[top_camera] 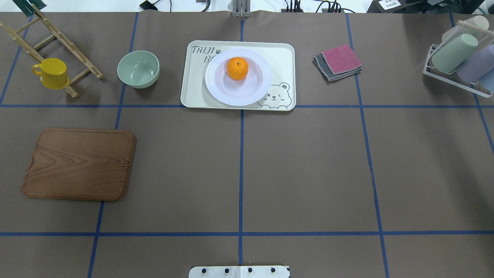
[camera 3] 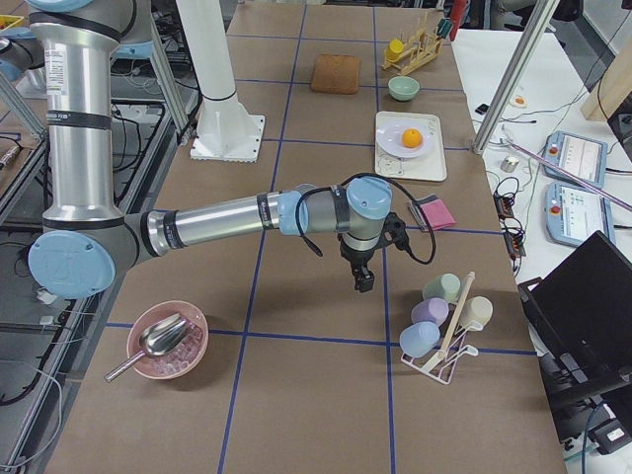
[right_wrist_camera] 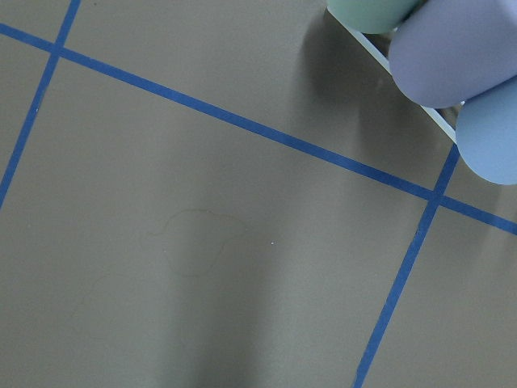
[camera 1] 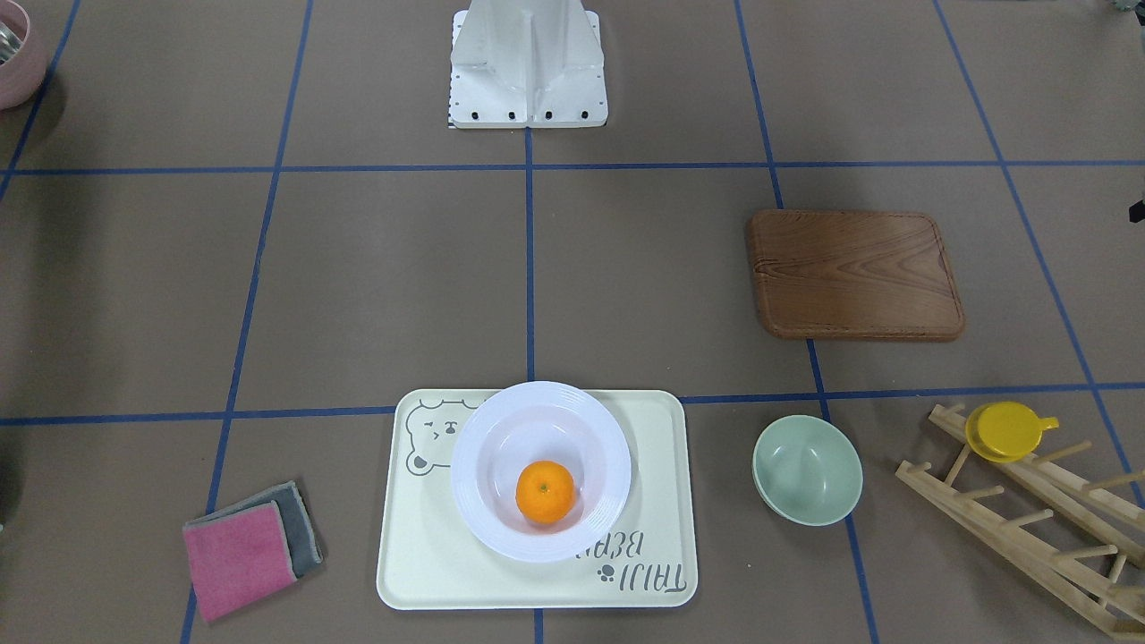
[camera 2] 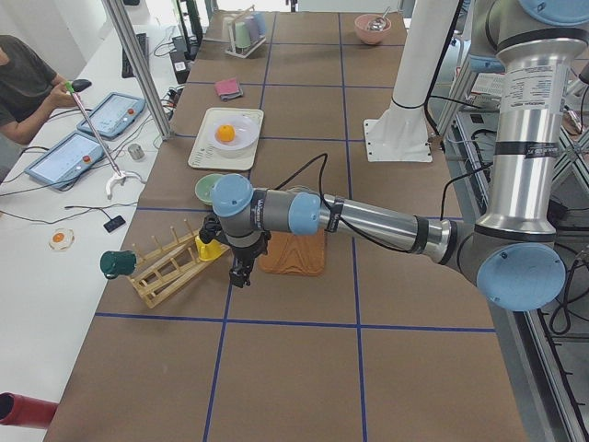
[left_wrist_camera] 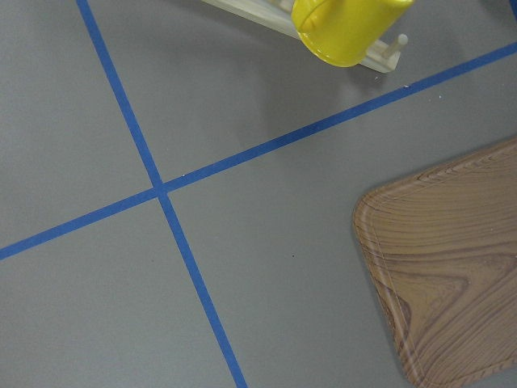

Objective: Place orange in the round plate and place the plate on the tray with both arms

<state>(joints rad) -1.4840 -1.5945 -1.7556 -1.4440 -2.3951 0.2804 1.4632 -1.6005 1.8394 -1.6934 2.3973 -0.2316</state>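
Note:
The orange [camera 1: 545, 491] lies in the sunken centre of the white round plate [camera 1: 474, 429], and the plate stands on the cream bear-print tray [camera 1: 420, 563] at the table's far middle [top_camera: 281, 58]. Both arms are away from the tray. The left gripper [camera 2: 241, 276] hangs high over the table beside the wooden board, near the yellow cup. Between the tray and the cup rack, the right gripper [camera 3: 363, 281] hangs over bare table. Only the side views show the grippers, and both are open.
A brown wooden board [top_camera: 79, 164] lies on the left. A pale-green bowl [top_camera: 138, 68] and a wooden rack with a yellow cup [top_camera: 52, 73] stand far left. Folded cloths [top_camera: 337, 61] and a rack of cups [top_camera: 459, 61] are on the right. A person [camera 2: 23, 83] sits at a side table.

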